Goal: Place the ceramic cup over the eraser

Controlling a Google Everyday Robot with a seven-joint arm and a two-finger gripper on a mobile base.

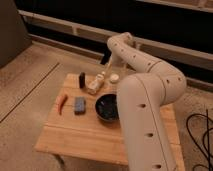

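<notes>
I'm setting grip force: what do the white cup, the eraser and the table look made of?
The white cup: smooth, pale, evenly coloured, likely glazed ceramic. The eraser: dull black block, probably rubber, though plastic is possible. The table: light wood, by its streaky tan surface. The open gripper hovers above the table's far edge, near the cup.

Arm (150,100): cream-white glossy shells are noted, formed as thick rounded segments with bulbous joints. Small dark round recesses are seen along the shells. Gripper (107,60): the same pale colour, slimmer, located above the far edge of the table (85,135), fingers parted.
</notes>
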